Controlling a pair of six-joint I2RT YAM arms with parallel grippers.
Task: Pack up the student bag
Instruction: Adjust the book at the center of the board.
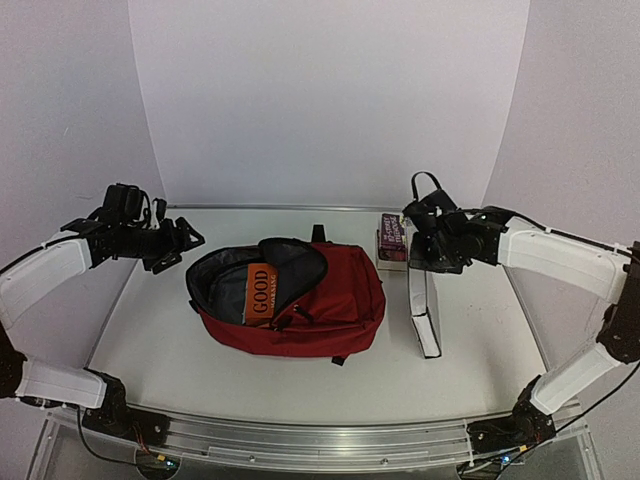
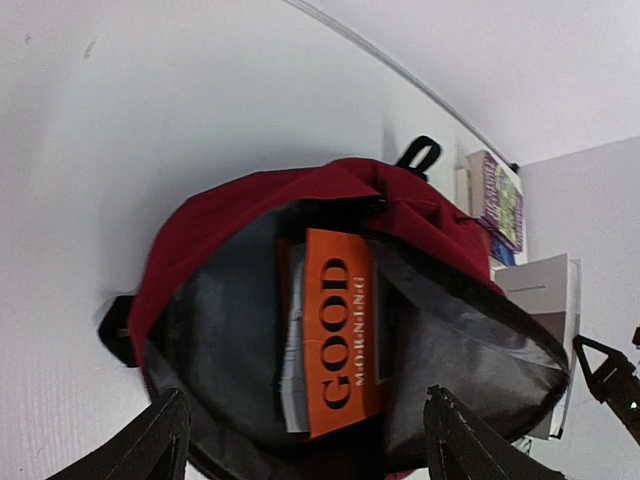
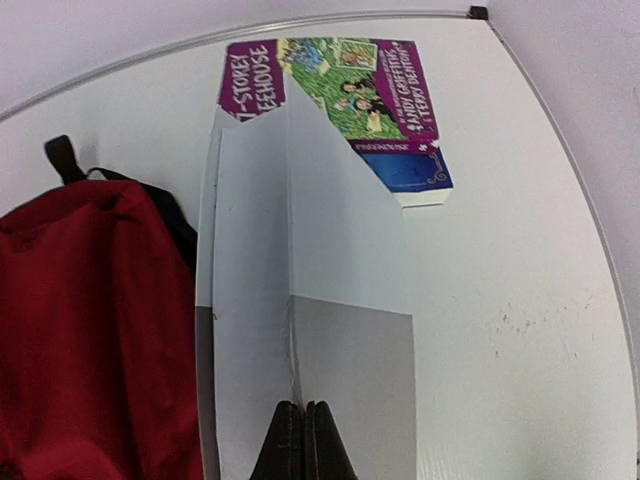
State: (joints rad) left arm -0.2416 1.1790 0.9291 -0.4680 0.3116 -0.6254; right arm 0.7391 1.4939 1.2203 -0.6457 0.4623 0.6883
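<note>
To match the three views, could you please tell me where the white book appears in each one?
Top external: the white book stands right of the student bag.
Left wrist: the book at right edge.
Right wrist: the book centre, in the right pincer.
Shared landmark: purple book.

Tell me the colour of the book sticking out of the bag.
The book is orange with black lettering; left wrist view shows it best.

White, square-cornered tabletop [image 1: 140, 340]. At its centre lies a soft dark-red fabric backpack [image 1: 335, 300], flat, mouth open toward the left. At the far right is a small stack of paperbacks [image 1: 392, 235], purple cover uppermost. In front of the stack, just right of the backpack, a thin white-and-grey book [image 1: 425, 320] stands upright on its edge.
</note>
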